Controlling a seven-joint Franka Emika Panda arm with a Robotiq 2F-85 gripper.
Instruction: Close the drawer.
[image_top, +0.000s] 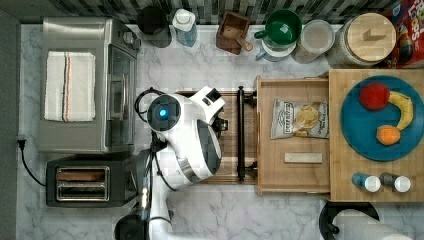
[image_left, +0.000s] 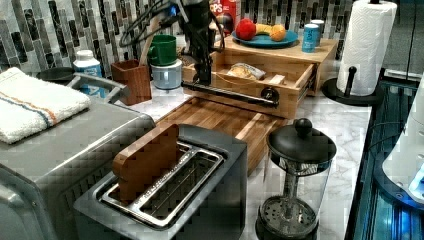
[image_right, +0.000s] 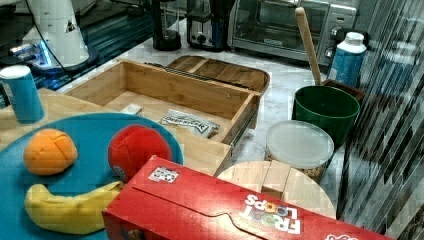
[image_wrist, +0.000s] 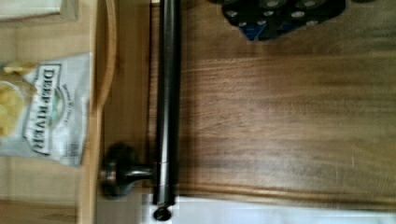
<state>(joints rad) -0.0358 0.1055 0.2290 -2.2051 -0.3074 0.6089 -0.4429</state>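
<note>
The drawer (image_top: 293, 170) stands pulled open from under the light wooden top (image_top: 340, 190), chip bag (image_top: 299, 119) inside. Its dark handle (image_top: 240, 132) runs twelve to six in the top view. The gripper (image_left: 203, 77) sits at the handle's nine o'clock side, over the dark tray (image_left: 220, 117) — its fingers are nearly shut.

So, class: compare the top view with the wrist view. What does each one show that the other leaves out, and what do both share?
Top view alone: the blue plate of fruit, the toaster, the toaster oven and the robot arm. Wrist view alone: the close detail of the handle's round mount. Shared: the open drawer, its dark bar handle, the chip bag inside and the dark wooden tray.
</note>
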